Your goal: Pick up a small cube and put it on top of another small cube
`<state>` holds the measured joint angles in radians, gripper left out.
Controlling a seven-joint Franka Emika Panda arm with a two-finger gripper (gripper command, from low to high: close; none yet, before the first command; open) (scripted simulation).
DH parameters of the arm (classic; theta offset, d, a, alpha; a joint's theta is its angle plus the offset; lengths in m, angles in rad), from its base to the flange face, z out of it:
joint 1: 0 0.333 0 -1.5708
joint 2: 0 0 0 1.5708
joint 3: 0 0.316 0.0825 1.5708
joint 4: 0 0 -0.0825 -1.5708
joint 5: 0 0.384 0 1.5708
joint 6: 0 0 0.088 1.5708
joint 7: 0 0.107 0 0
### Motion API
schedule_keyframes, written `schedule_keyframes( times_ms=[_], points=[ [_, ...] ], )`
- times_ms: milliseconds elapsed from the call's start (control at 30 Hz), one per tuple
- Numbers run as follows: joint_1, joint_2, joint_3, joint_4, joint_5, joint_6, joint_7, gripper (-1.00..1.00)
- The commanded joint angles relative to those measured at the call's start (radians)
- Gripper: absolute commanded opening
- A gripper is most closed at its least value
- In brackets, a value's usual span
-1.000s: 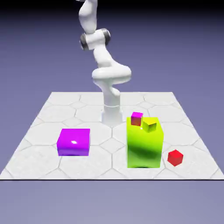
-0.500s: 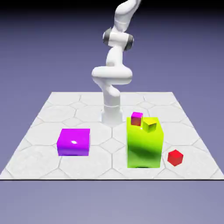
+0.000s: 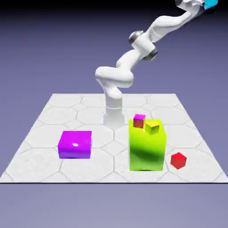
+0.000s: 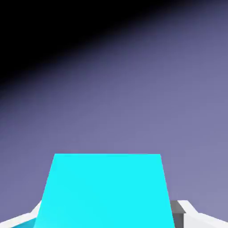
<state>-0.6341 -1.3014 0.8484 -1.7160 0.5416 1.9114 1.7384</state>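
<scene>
The small cyan cube (image 4: 104, 191) fills the bottom of the hand view, clamped between my fingers (image 4: 178, 213). In the exterior view a sliver of that cyan cube (image 3: 210, 3) shows at the top right corner, where my gripper (image 3: 205, 3) is shut on it, high above the table. The small red cube (image 3: 178, 160) rests on the table at the exterior view's right, beside the lime block. Behind the cyan cube the hand view shows only the blue-violet backdrop.
A tall lime block (image 3: 147, 145) stands left of the red cube, with a small magenta cube (image 3: 139, 120) and a small yellow cube (image 3: 152, 127) on top. A low purple block (image 3: 75, 144) lies at the exterior view's left. The arm's base (image 3: 113, 111) stands near the middle of the table.
The arm has swung from upright toward the exterior view's upper right, carrying the hand to the picture's top corner. The blocks and cubes on the table have not moved.
</scene>
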Motion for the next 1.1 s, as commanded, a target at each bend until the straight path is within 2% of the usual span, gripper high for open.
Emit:
schedule_keyframes(
  times_ms=[0, 933, 1067],
  points=[
    [-0.03, -0.002, 0.036, 0.011, -0.003, -0.02, 0.041, -1.0],
    [-0.853, -0.053, 1.046, 0.321, -0.03, -0.555, 1.159, -1.0],
    [-0.825, -0.059, 1.085, 0.212, -0.02, -0.459, 1.157, -1.0]
  ],
)
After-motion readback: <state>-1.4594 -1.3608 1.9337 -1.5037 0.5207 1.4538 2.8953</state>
